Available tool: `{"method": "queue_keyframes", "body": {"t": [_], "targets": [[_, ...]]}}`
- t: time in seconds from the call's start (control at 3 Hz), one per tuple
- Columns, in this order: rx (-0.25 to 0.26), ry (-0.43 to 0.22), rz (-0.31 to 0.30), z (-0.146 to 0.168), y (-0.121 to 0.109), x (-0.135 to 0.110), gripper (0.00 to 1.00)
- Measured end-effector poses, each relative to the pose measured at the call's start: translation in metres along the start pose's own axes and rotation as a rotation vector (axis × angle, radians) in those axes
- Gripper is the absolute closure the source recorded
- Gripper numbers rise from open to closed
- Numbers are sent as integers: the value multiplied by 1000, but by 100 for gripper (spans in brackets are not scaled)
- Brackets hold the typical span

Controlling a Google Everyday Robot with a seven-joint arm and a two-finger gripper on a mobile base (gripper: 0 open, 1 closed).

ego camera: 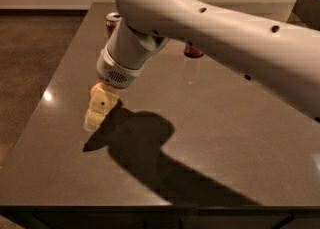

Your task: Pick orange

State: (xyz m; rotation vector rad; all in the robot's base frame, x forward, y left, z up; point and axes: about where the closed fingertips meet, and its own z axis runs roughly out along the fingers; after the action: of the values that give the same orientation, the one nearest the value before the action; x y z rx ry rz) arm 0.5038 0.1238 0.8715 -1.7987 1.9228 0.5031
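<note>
Orange (94, 89) partly behind gripper (92, 121) low over table (235, 123)

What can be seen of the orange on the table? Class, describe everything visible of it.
Only a small curved sliver of the orange shows, warm orange, at the upper left edge of the pale gripper, which hides the rest. It lies on the dark glossy table, towards its left side, nearer the camera than the soda can. Skin detail and any contact with the gripper cannot be made out.
</note>
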Motion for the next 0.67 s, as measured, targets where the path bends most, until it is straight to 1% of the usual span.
{"method": "queue_keyframes", "body": {"t": [0.33, 0.67], "targets": [[-18, 12, 2, 13, -3, -2, 18], [-29, 11, 1, 13, -7, -4, 42]]}}
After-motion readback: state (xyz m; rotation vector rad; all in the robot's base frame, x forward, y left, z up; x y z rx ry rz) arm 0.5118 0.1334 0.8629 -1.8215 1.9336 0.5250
